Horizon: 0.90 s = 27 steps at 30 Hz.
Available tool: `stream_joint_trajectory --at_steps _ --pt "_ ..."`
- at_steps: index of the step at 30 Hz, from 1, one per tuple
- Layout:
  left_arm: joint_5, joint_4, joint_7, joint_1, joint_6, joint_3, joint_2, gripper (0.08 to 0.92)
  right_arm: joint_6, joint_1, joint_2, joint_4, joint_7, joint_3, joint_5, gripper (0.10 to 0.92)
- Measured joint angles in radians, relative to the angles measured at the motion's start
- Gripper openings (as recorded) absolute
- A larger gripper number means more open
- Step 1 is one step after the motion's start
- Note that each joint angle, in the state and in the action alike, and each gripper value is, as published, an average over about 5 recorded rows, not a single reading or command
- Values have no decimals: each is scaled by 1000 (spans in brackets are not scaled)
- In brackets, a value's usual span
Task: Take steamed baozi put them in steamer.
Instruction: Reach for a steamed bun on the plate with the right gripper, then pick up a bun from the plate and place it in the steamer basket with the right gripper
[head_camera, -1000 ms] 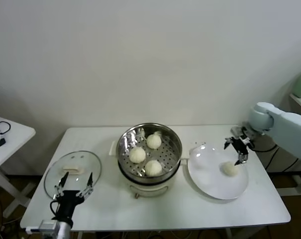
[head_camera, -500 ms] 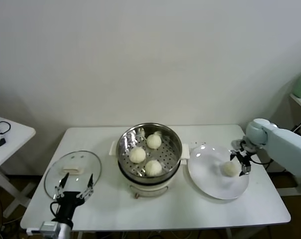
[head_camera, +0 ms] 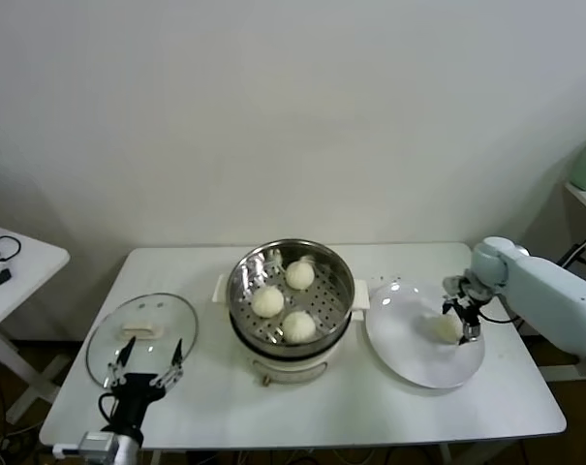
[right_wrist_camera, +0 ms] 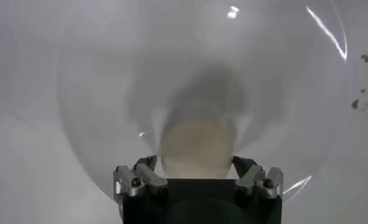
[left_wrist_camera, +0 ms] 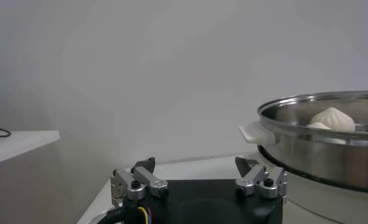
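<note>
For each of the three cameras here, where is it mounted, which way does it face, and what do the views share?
Head: looks forward and down at the white table; both arms show.
Left wrist: low by the table, facing the back wall, the shiny round steel steamer at the right edge; the open left tool shows.
Right wrist: straight down over the flat white plate; right tool straddles the last cream-white baozi.
Shared: that bun, the steamer.

Four baozi [head_camera: 299,274], one steamer [head_camera: 341,266], one plate [head_camera: 409,358], one lid [head_camera: 108,334]

Right end effector [head_camera: 459,322] lowered, now straddling baozi [head_camera: 446,329]
</note>
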Motion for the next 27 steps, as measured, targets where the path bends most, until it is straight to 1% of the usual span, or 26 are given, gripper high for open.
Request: stream_joint_trajectory --at_steps 7,12,19,23,27 --pt "4 0 0 2 0 -1 0 823 2 -8 14 -16 -2 14 -6 818" --pt "5 0 0 4 -1 -2 0 823 3 -9 15 -21 -6 19 -7 733" --pt "7 -1 0 5 -1 -2 -1 823 -2 0 9 -17 -6 11 8 673" --pt "7 -3 -1 6 -2 -2 -2 823 -15 15 1 -8 -3 -5 39 662" --pt "7 -7 -1 7 -3 -1 -2 823 -51 54 -9 14 7 -42 121 662"
